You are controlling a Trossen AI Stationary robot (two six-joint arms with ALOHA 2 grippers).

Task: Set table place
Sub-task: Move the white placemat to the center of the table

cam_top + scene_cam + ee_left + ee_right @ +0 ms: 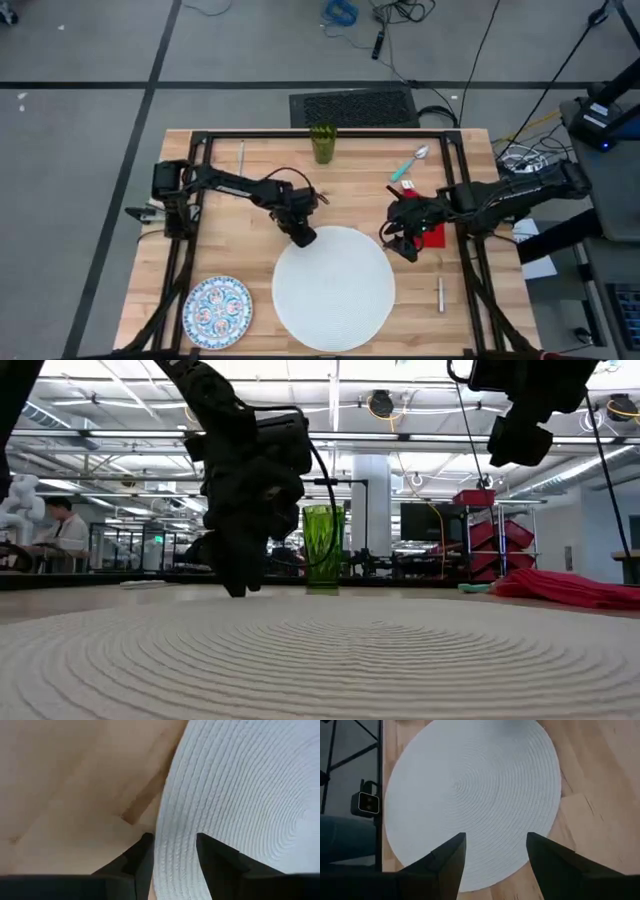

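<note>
Place-setting pieces lie spread over the rectangular light butcher-block wooden table [250,180] with its black metal frame rail; around it is grey floor with dark lines and loose cables, and the low view looks into a bright workshop with shelving, ceiling lights and a seated person at far left. A large white round ribbed mat-like plate [333,287] fills the near middle of the table. The left tool [304,236] is down at this plate's far-left rim, its two dark fingers [142,857] slightly parted and straddling the edge, one over bare wood, one over the white surface; whether they pinch it I cannot tell. The right tool [407,248] hangs raised just off the plate's right rim, fingers spread and holding nothing, with the red cloth napkin [432,235] right beside it. A green ribbed tumbler [323,143] stands upright at the far edge, a teal-handled spoon [409,166] lies to its right, a small blue-and-red patterned plate [217,307] sits at the near left corner, and small silver cutlery [440,294] lies right of the large plate.
</note>
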